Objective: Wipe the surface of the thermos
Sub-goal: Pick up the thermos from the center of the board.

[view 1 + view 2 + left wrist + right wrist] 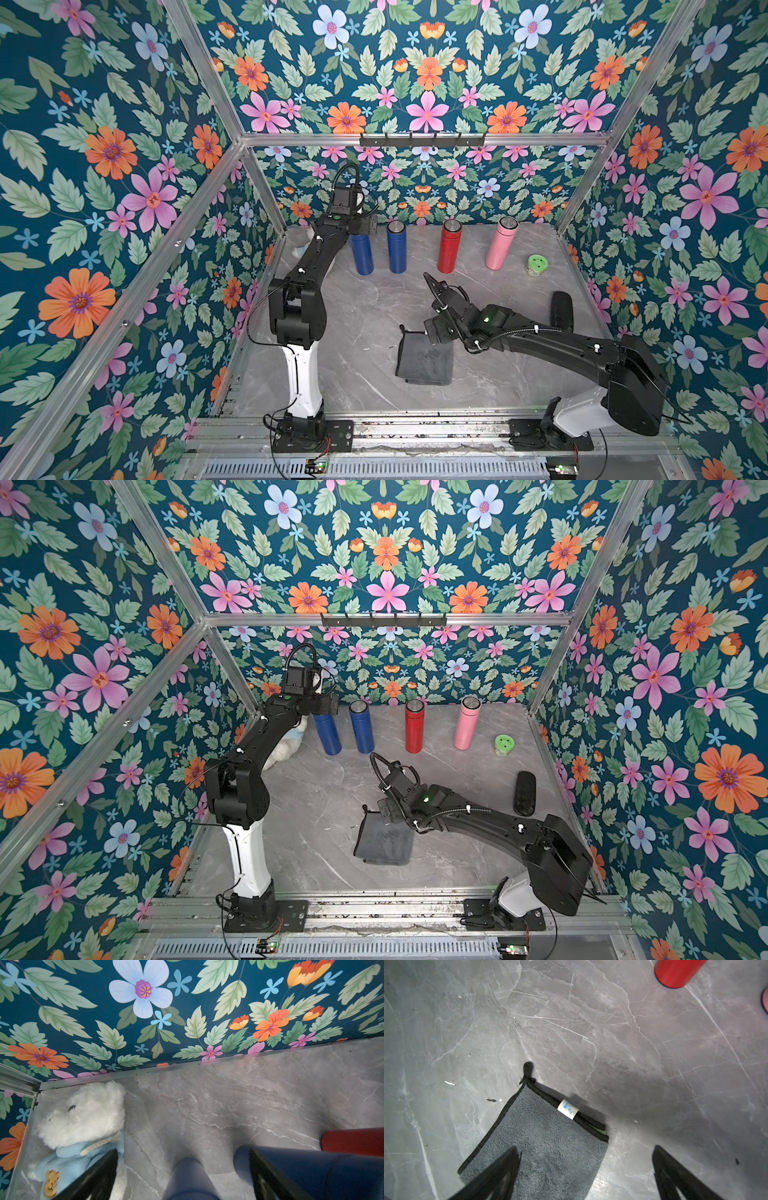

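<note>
Right tool [585,1148] spread wide over cloth [546,1142]; tag [568,1109] illegible

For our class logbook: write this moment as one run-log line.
left gripper: open at leftmost blue thermos top | right gripper: open over grey cloth, not gripping | wiping: not started

I see my grey worktop [365,307] carrying a standing back row: blue thermos [362,259], second blue thermos [396,249], red thermos [449,249], pink thermos [500,245], then a green tub [536,265]. A black case [562,311] lies right, a grey cloth [424,361] mid-front, a plush bear [83,1118] back-left.
</note>
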`<move>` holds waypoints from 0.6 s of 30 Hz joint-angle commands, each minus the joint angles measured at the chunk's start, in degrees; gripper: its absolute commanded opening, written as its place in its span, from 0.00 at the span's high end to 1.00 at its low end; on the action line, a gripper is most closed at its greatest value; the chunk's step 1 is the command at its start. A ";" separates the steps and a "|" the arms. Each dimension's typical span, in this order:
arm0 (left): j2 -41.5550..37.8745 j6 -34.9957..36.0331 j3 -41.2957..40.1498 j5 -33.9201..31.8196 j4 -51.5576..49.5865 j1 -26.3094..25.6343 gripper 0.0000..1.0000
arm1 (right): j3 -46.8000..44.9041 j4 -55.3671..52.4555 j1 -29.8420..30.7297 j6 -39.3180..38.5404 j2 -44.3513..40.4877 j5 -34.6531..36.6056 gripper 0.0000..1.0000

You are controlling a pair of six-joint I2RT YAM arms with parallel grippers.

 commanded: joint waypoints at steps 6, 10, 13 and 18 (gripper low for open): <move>-1.29 0.41 -2.58 0.96 -3.75 -0.06 0.01 | 1.55 -2.33 0.78 2.18 1.84 -0.22 0.01; -2.01 0.49 -3.10 0.99 -3.81 -0.21 0.01 | 1.99 -2.89 1.09 2.67 1.93 0.13 0.01; -2.74 0.49 -3.68 0.61 -2.95 -0.21 0.01 | 2.17 -3.27 1.36 2.79 1.93 0.13 0.01; -3.99 0.50 -5.54 -0.14 0.45 -0.15 0.01 | 2.26 -3.72 1.61 2.85 1.86 0.46 0.01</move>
